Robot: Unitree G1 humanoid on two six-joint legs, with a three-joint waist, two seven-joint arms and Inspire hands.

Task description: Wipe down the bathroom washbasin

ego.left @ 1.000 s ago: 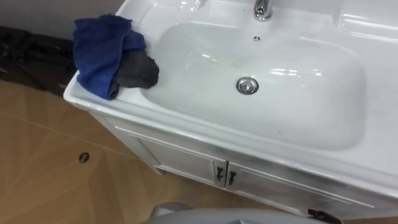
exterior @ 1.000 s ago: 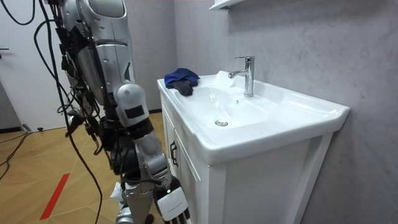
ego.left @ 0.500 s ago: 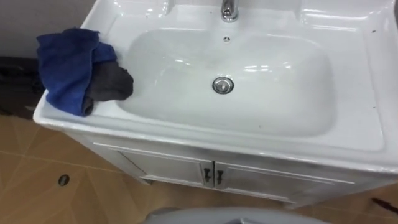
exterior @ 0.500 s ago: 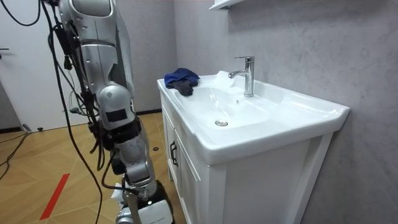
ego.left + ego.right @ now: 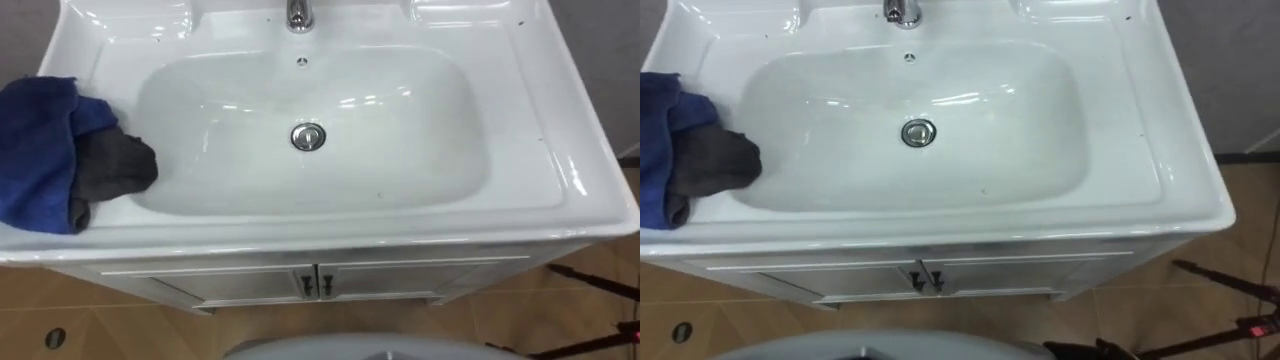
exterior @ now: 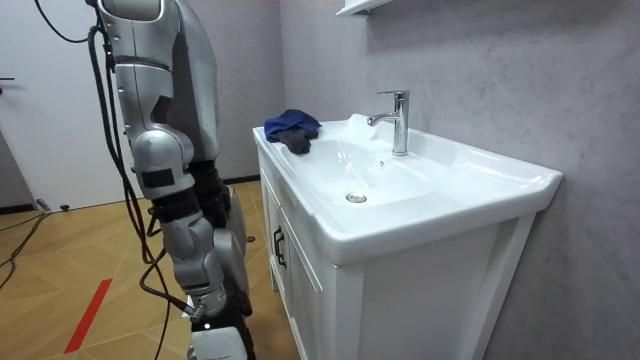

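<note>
The robot stands upright on the wooden floor, facing the doors of the white cabinet (image 5: 230,283), on the room view's left of it. Its right arm hangs straight down at its side. What seems to be the right hand (image 6: 218,345) sits at the very bottom edge of the room view and is mostly cut off, so I cannot tell whether it is slack or closed.

The basin (image 5: 410,160) lies well above that hand and to the room view's right of it, set into the white top of the cabinet. Its bowl looks bare and glossy. The round metal drain (image 5: 308,137) is in the middle, a small overflow hole (image 5: 302,61) sits behind the drain, and the chrome tap (image 6: 395,120) stands upright at the back rim.

The blue cloth (image 5: 38,150) is bunched on the flat ledge at the basin's left end, the end farthest from the right hand, higher than it and well apart from it. A dark grey cloth (image 5: 115,170) is tucked against the blue one on the side nearer the bowl, and its edge reaches the bowl's lip. Neither cloth is in a hand.

Two small dark handles (image 5: 312,284) meet where the cabinet doors join, below the front rim. A round floor drain (image 5: 55,338) shows in the floor to the left of the cabinet, and a red strip (image 6: 88,315) lies on the floor on the room view's left of the hand.
</note>
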